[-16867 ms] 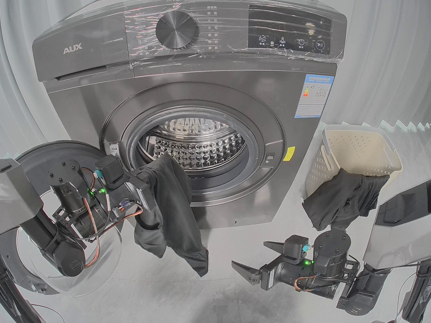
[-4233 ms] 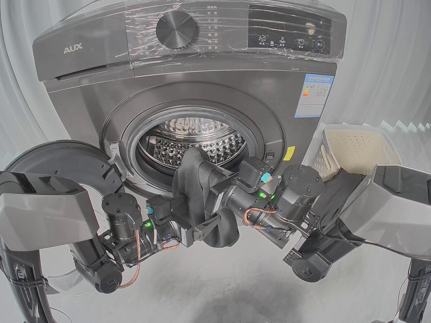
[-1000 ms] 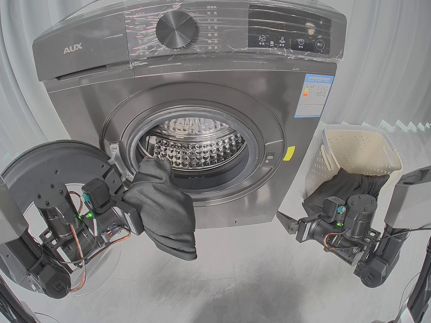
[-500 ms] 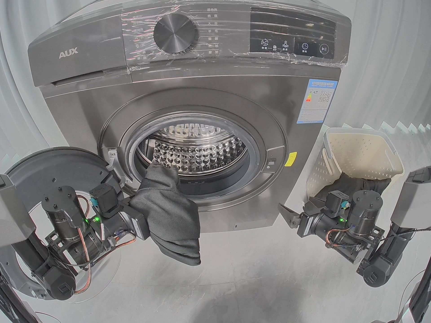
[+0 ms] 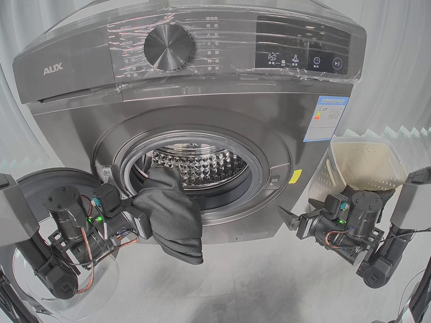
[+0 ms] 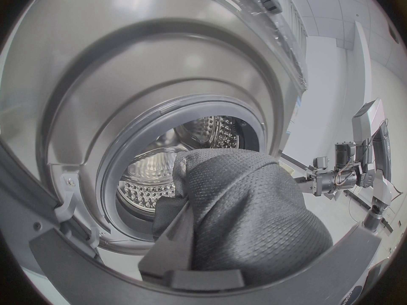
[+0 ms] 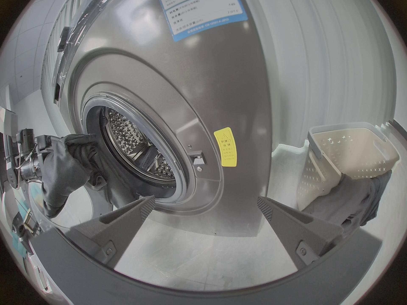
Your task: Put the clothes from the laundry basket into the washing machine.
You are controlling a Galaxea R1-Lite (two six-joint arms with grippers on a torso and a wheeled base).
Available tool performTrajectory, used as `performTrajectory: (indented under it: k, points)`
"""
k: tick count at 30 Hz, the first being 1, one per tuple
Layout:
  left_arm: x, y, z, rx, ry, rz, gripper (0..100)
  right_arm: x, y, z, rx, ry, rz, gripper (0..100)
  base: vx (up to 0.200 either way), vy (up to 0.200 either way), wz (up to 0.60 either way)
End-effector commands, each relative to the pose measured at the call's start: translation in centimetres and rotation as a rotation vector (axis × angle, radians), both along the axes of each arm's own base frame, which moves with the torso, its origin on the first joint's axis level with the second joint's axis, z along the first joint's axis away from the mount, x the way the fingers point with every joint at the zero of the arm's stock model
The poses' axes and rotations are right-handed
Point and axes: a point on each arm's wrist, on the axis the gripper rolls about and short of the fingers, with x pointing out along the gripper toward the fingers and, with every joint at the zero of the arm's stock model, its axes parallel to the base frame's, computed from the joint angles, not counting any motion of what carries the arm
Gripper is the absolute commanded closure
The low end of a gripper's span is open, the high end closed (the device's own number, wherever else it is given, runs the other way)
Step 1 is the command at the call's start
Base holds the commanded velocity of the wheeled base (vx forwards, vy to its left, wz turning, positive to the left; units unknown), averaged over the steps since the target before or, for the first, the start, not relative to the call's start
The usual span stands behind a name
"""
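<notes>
1. the left gripper (image 5: pixel 149 218) is clamped on a dark garment (image 5: pixel 173 216), which bunches over its fingers and hides most of them.
2. the upper end of that garment is held up in the air in front of the left part of the washing machine (image 5: pixel 251 108) opening. the rest hangs down outside, in front of the machine. it looks carried high so the cloth clears the lip.
3. the steel drum (image 5: pixel 197 167) is visible behind it. the round door (image 5: pixel 40 189) is swung wide to the robot's left, which leaves the way in free.
4. the right gripper (image 7: pixel 205 202) has its jaws spread wide and holds nothing. it hangs low, just in front of the laundry basket (image 5: pixel 368 158), well apart from the opening.
5. a second dark garment (image 7: pixel 347 200) hangs over the basket's front wall, half out.
6. judged step: pushing the held garment into the drum before letting go. released here, it would likely fall to the floor.
</notes>
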Motion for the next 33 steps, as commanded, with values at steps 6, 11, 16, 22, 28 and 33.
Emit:
performTrajectory:
  k: [6, 11, 16, 22, 28, 33]
  points:
    - [0.1, -0.5, -0.4, 0.007, 0.013, -0.013, 100, -0.3, 0.3, -0.1, -0.009, 0.001, 0.015, 0, 0.000, 0.000, 0.00]
    - [-0.6, -2.1, -0.4, 0.004, 0.011, -0.070, 100, -0.8, 0.7, 0.4, -0.002, -0.011, 0.035, 0, 0.000, 0.000, 0.00]
    - [1.2, -3.4, -1.2, -0.005, 0.020, -0.085, 100, -0.8, 0.9, 0.4, 0.000, -0.010, 0.041, 0, 0.000, 0.000, 0.00]
    - [2.7, -4.6, -3.3, 0.015, 0.059, -0.109, 100, -0.9, 1.1, 0.4, -0.003, -0.014, 0.050, 0, 0.000, 0.000, 0.00]
    - [5.6, -6.9, -4.8, -0.008, 0.040, -0.125, 100, -0.9, 1.1, 0.4, -0.003, -0.014, 0.050, 0, 0.000, 0.000, 0.00]
    - [7.8, -8.0, -5.7, -0.026, 0.013, -0.102, 100, -0.9, 1.0, 0.4, -0.004, -0.015, 0.048, 0, 0.000, 0.000, 0.00]
